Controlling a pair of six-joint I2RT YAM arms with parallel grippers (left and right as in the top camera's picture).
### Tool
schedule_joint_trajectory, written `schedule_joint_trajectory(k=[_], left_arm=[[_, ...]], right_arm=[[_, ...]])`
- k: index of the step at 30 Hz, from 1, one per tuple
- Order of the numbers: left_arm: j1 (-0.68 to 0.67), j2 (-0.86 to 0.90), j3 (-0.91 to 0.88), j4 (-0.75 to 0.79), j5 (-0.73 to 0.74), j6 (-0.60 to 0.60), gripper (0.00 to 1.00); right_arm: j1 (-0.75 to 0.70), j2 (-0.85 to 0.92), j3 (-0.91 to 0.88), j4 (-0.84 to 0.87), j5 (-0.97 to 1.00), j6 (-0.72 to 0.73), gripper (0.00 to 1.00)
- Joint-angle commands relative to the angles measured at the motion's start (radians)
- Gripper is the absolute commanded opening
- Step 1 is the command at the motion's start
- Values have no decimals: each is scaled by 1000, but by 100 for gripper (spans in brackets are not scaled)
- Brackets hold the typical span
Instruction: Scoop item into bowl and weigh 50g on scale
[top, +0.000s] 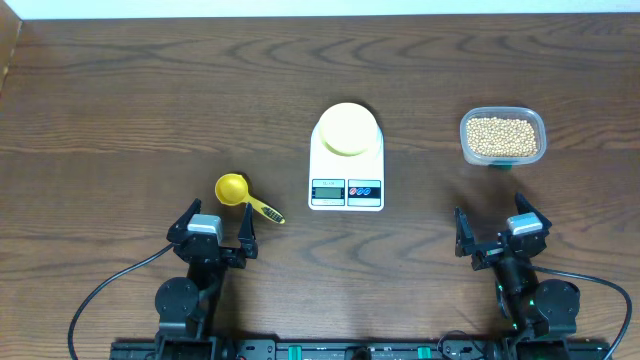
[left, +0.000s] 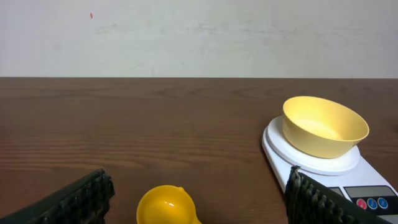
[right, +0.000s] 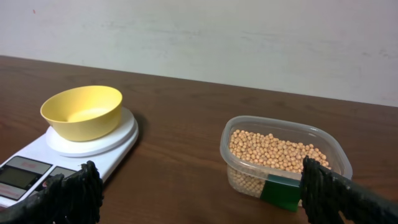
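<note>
Yellow bowl (top: 346, 128) sits empty on the scale (top: 346, 178), centred on the table (top: 120, 100). Beans (top: 501, 136) fill a clear tub (top: 541, 128) to its right, green label (right: 280, 191) unreadable. A scoop (top: 240, 193) lies to its left. Left end effector (top: 221, 211) and right end effector (top: 490, 206) gape, empty.

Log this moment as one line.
left pincer: open | right pincer: open | bowl: empty, on scale | scoop: on table | beans: in tub

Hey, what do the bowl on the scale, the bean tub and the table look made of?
Bowl: likely plastic, pale yellow, smooth, softly glossy. Tub: clear thin plastic; the beans show through its wall. Table: dark wood or wood-look laminate; grain lines show, which one I can't tell.
</note>
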Motion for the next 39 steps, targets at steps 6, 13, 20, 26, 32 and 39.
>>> schedule_joint_trajectory(k=[6, 13, 20, 26, 32, 39], left_arm=[[-3, -5, -29, -15, -10, -4, 91], [-3, -5, -29, -14, -10, -4, 91], [-3, -5, -29, -14, -10, -4, 91], [-3, -5, -28, -14, -9, -5, 91], [-3, -5, -15, -27, -9, -118, 91], [-3, -5, 31, -69, -2, -121, 91]], right_arm=[[10, -5, -5, -1, 8, -12, 99], [10, -5, -5, -1, 8, -12, 99], [10, -5, -5, 0, 8, -12, 99], [10, -5, -5, -1, 8, -12, 99], [10, -5, -5, -1, 8, -12, 99], [10, -5, -5, -1, 8, -12, 99]])
